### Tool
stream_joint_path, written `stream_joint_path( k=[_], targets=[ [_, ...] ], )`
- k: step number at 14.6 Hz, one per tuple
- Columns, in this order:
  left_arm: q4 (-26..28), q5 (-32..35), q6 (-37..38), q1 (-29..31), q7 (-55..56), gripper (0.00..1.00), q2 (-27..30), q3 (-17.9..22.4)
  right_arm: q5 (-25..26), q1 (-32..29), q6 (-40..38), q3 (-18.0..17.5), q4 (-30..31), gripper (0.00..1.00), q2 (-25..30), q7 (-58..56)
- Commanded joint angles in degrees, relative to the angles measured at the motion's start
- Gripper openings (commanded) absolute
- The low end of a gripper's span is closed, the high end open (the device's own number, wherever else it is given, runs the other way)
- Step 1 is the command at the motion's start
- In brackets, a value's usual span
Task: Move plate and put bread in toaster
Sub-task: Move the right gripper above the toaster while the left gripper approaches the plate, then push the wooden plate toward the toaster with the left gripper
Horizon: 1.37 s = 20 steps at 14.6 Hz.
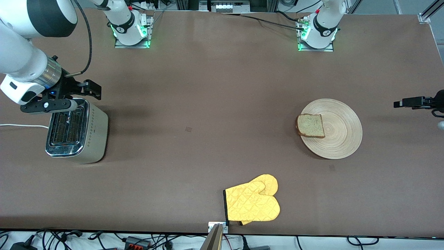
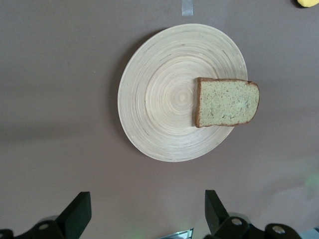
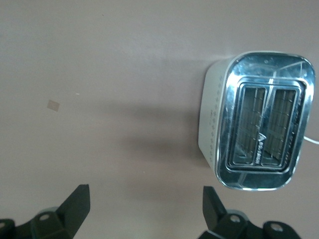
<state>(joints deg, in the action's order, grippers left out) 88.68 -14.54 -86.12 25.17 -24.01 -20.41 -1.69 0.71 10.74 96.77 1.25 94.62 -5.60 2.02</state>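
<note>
The plate lies toward the left arm's end of the table, about midway between the arms' edge and the camera's edge. The bread rests flat on it, one crust edge hanging slightly over the rim on the side facing the toaster. The toaster stands well apart, near the right arm's end, both slots empty and its white cord running off that edge.

The left gripper hovers over bare table just beside the plate, fingers spread wide and holding nothing. The right gripper hangs over the table by the toaster, fingers also wide and empty.

The risks, as I judge them: the flat plate offers little to grip, so the fingers may slip off its rim or tip it, and the overhanging bread could slide off if the plate is pushed or tilted.

The table is a plain matte brown sheet. Yellow oven mitts lie near the camera's edge, and cables trail along the floor there.
</note>
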Motion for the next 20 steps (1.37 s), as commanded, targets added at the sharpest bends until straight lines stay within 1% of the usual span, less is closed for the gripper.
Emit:
stream_joint_path(
  k=[1,3,4,5,6,8,11,13,15,17,18,20],
  targets=[
    [-2.11,-9.15,1.13,5.75,-7.61,1.0,-6.03,-0.59,-0.09,2.17,2.89,0.15,0.04,1.0,-1.17,0.61],
    [-2.11,-17.16,1.13,9.18,-14.54,1.0,-11.56,-0.59,-1.05,3.06,4.38,0.15,0.12,1.0,-1.7,0.61],
    [-2.02,-20.15,1.13,10.33,-18.93,1.0,-13.93,-0.51,-3.15,3.06,4.74,0.15,0.12,1.0,-2.05,0.61],
    [-1.85,-21.4,1.05,11.47,-22.36,1.0,-15.96,-0.5,-4.99,3.06,4.74,0.15,0.12,1.0,-2.48,0.61],
    [-2.02,-22.11,0.7,12.53,-24.75,1.0,-18.41,-0.5,-5.53,3.06,4.91,0.15,0.12,1.0,-2.75,0.53],
    [-1.67,-25.17,0.52,13.76,-27.83,1.0,-22.11,-0.5,-5.28,3.06,5.18,0.24,0.12,1.0,-2.75,0.44],
    [-1.14,-27.73,0.26,14.03,-29.69,1.0,-25.46,-0.5,-4.92,3.06,5.09,0.24,0.12,1.0,-3.1,0.35],
    [0.08,-27.91,-0.88,13.77,-29.78,0.98,-26.08,-0.68,-4.92,3.15,5.27,0.24,0.04,1.0,-3.1,0.35],
    [2.36,-27.92,-4.04,13.42,-29.87,0.9,-26.09,-1.29,-4.92,3.41,5.44,0.24,0.04,1.0,-3.1,0.35],
    [3.69,-28.18,-5.45,13.33,-29.87,0.85,-26.61,-1.38,-5.01,3.59,5.36,0.24,0.12,1.0,-3.1,0.44],
    [4.22,-28.18,-5.54,13.33,-29.87,0.8,-26.87,-1.38,-5.01,3.5,5.53,0.24,0.12,1.0,-3.1,0.44],
    [5.19,-28.27,-5.81,12.37,-29.87,0.64,-26.88,-1.47,-4.92,3.59,6.06,0.24,0.12,1.0,-3.1,0.44]
  ],
)
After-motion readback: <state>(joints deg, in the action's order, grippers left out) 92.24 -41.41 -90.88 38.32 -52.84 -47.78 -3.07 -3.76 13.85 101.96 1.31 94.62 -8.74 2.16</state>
